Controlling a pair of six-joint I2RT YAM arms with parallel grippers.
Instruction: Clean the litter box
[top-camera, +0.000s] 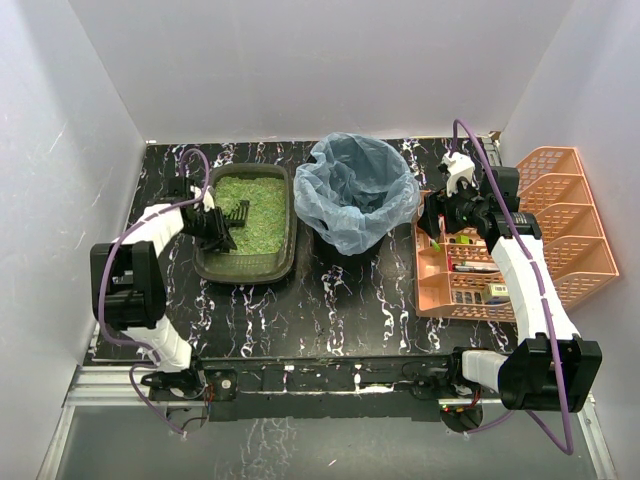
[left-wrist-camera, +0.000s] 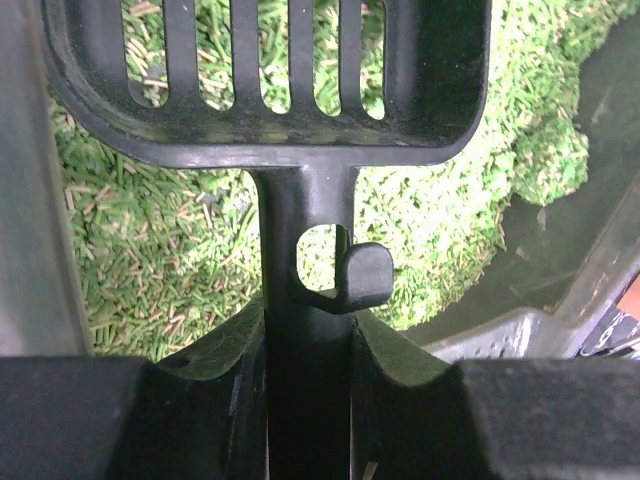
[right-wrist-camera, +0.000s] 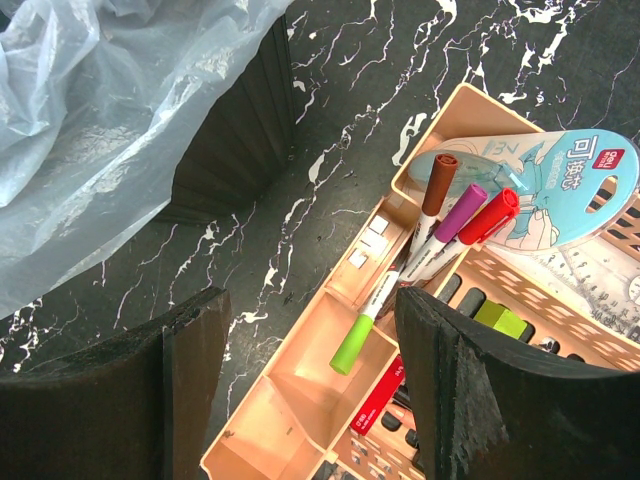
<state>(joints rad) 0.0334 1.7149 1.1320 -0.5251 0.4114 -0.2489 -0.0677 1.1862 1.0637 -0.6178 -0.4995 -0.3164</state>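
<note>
My left pincer (left-wrist-camera: 308, 365) is clenched on the handle (left-wrist-camera: 305, 230) of a black slatted litter scoop (left-wrist-camera: 270, 110), the pads gripping just below a small hook tab (left-wrist-camera: 365, 275), with the scoop's head held low over green litter pellets (left-wrist-camera: 150, 270). The litter box (top-camera: 215, 268), a shallow dark olive tray, sits at the left rear of the black marbled table (top-camera: 330, 310), just beside the round bin lined with a blue bag (top-camera: 355, 190). My right pincer (right-wrist-camera: 310, 345) hangs released and empty over the rear left compartments of the orange organiser (top-camera: 560, 230), above its marker pens (right-wrist-camera: 440, 225), well apart from the tray. By my reckoning the tray is stiff at its rolled rim but thin-walled, and with loose pellets inside it will be heavier than it looks and quick to spill if tipped. If it has to be shifted, the rim along a long side looks like the place to grip, keeping it level. The scoop seems light, rigid and smooth, so a firm hold low on the handle suits it. The pellets are dry and loose and should sift through the slats.
</note>
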